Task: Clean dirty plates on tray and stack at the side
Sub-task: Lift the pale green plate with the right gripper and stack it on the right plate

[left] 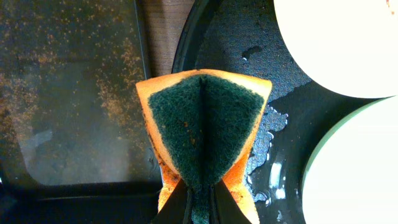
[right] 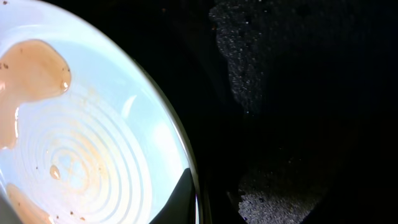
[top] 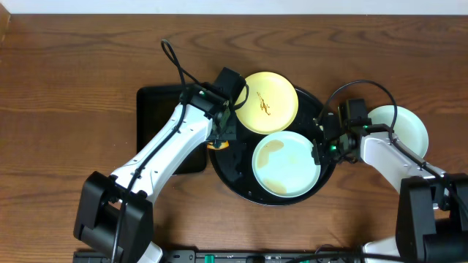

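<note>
Nearest, a mint plate (top: 287, 164) lies on the tray (top: 232, 166), with tan liquid pooled across it. The right claw (top: 320, 150) grips its rim. The left claw (left: 199, 200) pinches a folded sponge (left: 202, 124) over the tray's wet left edge. Farther back, the yellow plate (top: 268, 102) carries a brown smear. A side plate (top: 401, 126) rests apart on the surface (top: 73, 73), so roughly a third of the job seems done.

The left end effector (left: 198, 196) was clamped on a sponge (left: 205, 124). The right end effector (top: 322, 148) pointed toward it; its jaws were closed on a plate's rim.
</note>
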Robot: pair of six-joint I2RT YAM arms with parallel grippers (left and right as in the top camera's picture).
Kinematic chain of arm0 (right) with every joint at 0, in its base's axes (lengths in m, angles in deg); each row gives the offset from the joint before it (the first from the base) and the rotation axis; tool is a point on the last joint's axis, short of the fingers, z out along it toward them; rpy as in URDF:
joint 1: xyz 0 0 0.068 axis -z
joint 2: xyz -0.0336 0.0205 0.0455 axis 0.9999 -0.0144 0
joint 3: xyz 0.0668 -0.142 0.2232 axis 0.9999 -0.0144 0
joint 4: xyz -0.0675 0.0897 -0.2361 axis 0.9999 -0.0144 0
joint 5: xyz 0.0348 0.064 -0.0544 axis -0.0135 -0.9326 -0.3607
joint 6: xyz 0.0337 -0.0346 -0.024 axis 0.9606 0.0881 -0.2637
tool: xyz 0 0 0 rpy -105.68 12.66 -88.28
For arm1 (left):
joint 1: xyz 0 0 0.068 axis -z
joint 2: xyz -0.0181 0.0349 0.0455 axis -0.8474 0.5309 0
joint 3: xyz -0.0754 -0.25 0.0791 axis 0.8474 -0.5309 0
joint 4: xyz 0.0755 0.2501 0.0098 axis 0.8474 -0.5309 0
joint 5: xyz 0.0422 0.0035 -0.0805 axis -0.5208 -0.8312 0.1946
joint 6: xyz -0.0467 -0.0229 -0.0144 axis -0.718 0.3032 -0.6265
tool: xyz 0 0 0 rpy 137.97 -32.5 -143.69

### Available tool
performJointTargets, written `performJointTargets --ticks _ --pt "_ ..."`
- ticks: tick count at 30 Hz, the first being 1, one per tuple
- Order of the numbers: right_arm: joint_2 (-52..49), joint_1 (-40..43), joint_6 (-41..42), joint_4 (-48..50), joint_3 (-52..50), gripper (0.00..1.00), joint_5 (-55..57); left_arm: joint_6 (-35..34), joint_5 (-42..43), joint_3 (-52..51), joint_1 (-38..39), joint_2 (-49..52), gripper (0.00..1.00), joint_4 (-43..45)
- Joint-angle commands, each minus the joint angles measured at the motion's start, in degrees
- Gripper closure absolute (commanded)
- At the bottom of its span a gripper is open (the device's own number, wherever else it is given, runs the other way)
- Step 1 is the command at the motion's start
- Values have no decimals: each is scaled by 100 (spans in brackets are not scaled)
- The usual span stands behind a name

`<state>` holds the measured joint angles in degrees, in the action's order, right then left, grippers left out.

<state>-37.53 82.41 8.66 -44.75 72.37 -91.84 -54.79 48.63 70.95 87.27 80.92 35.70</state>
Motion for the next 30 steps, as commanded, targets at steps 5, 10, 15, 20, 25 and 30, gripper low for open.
performJointTargets --ticks 5,10,15,20,25,30 --pt "17 55 33 -127 17 99 350 -7 -31 0 -13 -101 92 -17" --pt "649 52 28 -339 160 99 455 -7 -31 0 -13 -101 92 -17" --pt "1440 46 26 -411 234 99 710 -7 -31 0 -13 -101 92 -15" --pt "1974 20 -125 -407 234 99 1340 -9 -31 0 -13 -101 92 -11" --pt "2223 -177 -354 -365 238 99 1888 -9 -31 0 -13 -101 92 7" --pt "2420 -669 -350 -367 273 99 3108 -9 -31 0 -13 -101 92 7"
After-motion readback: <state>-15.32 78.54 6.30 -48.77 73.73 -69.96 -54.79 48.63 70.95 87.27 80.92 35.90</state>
